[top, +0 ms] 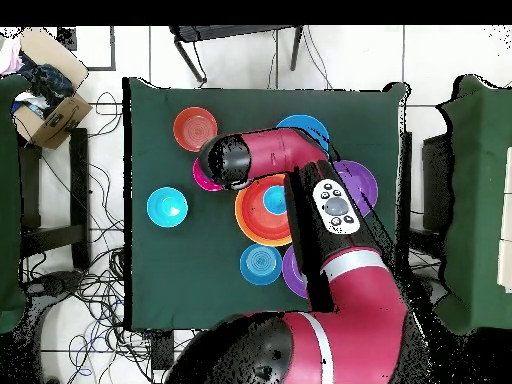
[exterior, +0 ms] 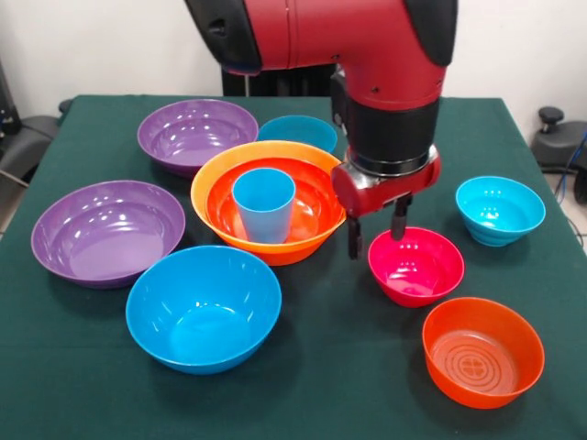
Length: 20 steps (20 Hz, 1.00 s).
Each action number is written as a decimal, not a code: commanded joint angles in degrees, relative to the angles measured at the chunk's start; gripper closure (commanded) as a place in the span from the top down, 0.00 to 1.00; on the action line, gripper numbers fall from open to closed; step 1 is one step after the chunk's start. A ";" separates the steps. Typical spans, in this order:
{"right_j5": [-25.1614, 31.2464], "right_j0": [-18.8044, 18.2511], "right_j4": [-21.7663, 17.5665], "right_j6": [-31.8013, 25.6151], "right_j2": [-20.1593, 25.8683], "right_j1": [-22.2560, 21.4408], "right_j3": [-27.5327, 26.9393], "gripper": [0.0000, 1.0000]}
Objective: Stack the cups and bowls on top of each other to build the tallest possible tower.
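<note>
So the hand (exterior: 377,231) was hanging empty, fingers parted, right over the near rim of the magenta bowl (exterior: 415,266), between it and the orange bowl (exterior: 268,200). That orange one already had a red-orange bowl (exterior: 275,206) and the light blue cup (exterior: 263,203) nested in it mid-tabletop (exterior: 330,385). My guess: magenta's nearest, basically straight down.

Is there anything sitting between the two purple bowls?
No. In the front view, only bare green tablecloth separates the far purple bowl from the near purple bowl. The overhead view can't confirm this, since the arm covers that spot.
</note>
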 commanded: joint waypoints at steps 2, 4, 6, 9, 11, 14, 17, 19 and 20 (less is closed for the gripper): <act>2.72 1.22 0.74 6.30 -3.05 1.10 -3.81 1.00; 2.37 1.23 1.24 6.24 -2.68 0.99 -3.23 1.00; 2.08 1.34 1.81 6.18 -2.23 0.75 -2.61 1.00; 1.41 1.49 2.39 5.76 -1.61 0.89 -2.25 1.00; 1.33 1.56 2.81 5.78 -1.54 1.11 -2.22 1.00; 0.13 1.58 3.12 6.10 -1.74 1.74 -1.63 1.00; -1.12 1.55 3.66 6.85 -2.11 2.27 -0.39 1.00; -2.11 1.67 3.71 7.56 -2.54 2.75 0.09 1.00; -2.53 1.70 3.65 7.66 -2.69 3.21 -0.09 1.00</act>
